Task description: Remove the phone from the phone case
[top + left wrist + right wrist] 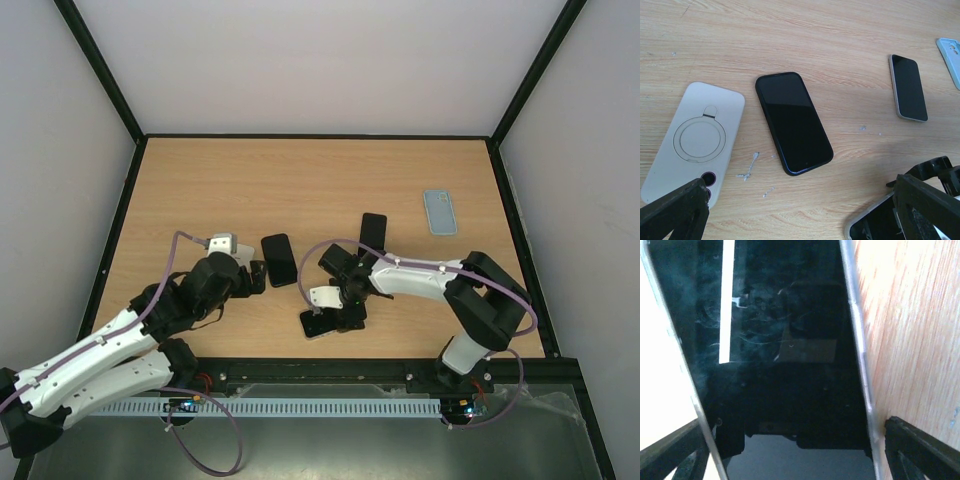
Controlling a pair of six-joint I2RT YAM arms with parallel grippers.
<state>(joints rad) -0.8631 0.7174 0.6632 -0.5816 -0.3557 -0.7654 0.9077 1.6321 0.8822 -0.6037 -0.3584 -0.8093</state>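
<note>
A phone in a clear, silvery-rimmed phone case (322, 324) lies screen up near the table's front edge. My right gripper (338, 312) stands open over it, one finger on each long side. In the right wrist view the dark screen (785, 365) fills the frame, and the black fingers (920, 447) sit just outside the case rims. A corner of this phone (867, 227) shows at the bottom right of the left wrist view. My left gripper (252, 277) is open and empty over bare wood, left of that phone; its midpoint is (800, 202).
A black-cased phone (279, 259) (792, 122) lies just ahead of my left gripper. A beige phone, back up (695, 137), lies to its left. A silver-edged phone (373, 229) (908, 87) and a light blue case (438, 211) (951, 52) lie further right. Black-framed walls enclose the table.
</note>
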